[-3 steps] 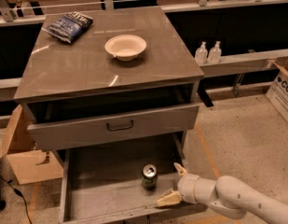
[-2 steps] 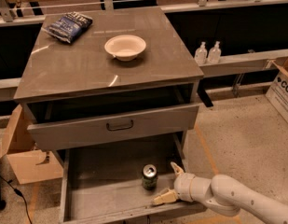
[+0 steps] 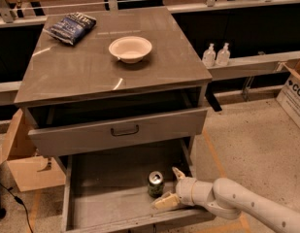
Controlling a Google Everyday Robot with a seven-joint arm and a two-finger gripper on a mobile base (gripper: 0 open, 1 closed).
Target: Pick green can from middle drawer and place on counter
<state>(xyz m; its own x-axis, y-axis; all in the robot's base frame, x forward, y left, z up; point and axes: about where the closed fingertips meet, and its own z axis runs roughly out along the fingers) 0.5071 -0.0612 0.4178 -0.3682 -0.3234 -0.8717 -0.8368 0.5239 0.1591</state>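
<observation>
Floor [image 3: 246,130]: pale and speckled, with orange tape lines on the right
Surface [image 3: 154,79]: glossy grey-brown slab above the drawers, carrying the bag and the bowl
Drawer [image 3: 106,198]: pulled wide open at the bottom, with a flat grey floor and low side walls; the can stands inside, right of the middle and towards the front edge
Front [image 3: 91,135]: grey panel of the drawer above, with a dark curved handle, pulled out only a little
Arm [image 3: 246,208]: white, coming in from the lower right and crossing the drawer's right front corner
Box [image 3: 292,93]: cardboard with black lettering, on the floor at the right edge
Bag [image 3: 72,28]: dark blue snack bag lying flat at the surface's back left corner
Bowl [image 3: 130,48]: white, upright, near the middle of the surface, well apart from the bag
Claw [image 3: 170,188]: low inside the drawer, just right of the can, its two pale fingers [image 3: 164,201] spread wide; one tip lies to the right of the can and the other near its base, and neither pinches it
Can [image 3: 156,183]: green, upright with its silver lid up, at the mouth of the spread fingers; I cannot tell whether it touches them
Bottles [image 3: 209,56]: two clear pump bottles side by side on a ledge right of the surface
</observation>
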